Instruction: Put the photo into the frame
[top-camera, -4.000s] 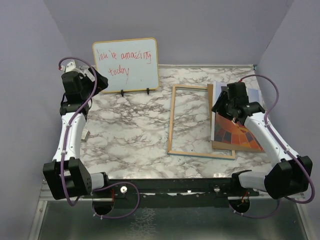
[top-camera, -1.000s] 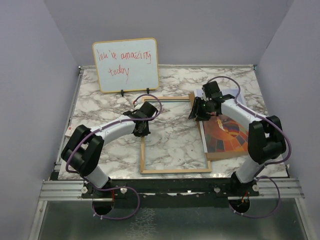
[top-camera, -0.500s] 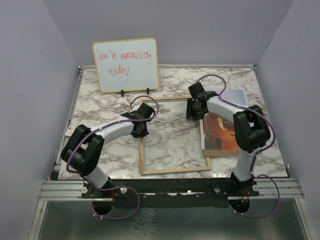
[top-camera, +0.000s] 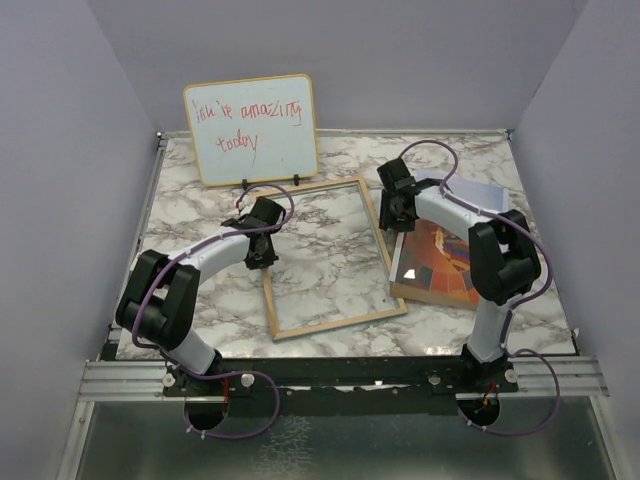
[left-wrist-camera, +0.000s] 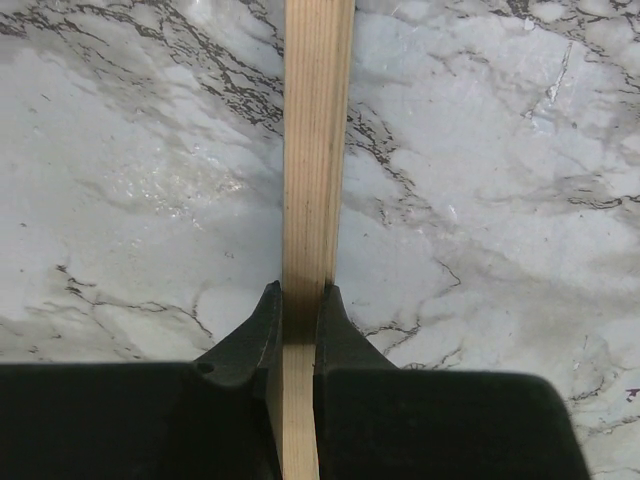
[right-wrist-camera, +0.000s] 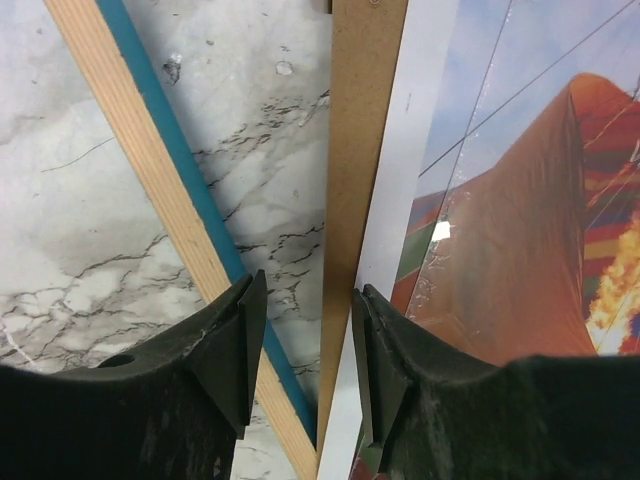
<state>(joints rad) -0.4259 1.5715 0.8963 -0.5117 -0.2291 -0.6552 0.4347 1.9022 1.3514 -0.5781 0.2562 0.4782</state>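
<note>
Gripping: left jaws clenched on 9 o'clock rail of frame (left-wrist-camera: 318, 150).
Right jaws: parted, grasping nothing, by photo (right-wrist-camera: 520, 200).
Photo: on board (right-wrist-camera: 365, 120), 3 o'clock of frame; thin, floppy, likely slick; pinch an edge.

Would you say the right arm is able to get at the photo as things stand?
Probably yes: the right gripper hangs open at the edge of the photo, and nothing lies on it. It rests flat on the backing board, so pinching its thin edge may be awkward.
</note>
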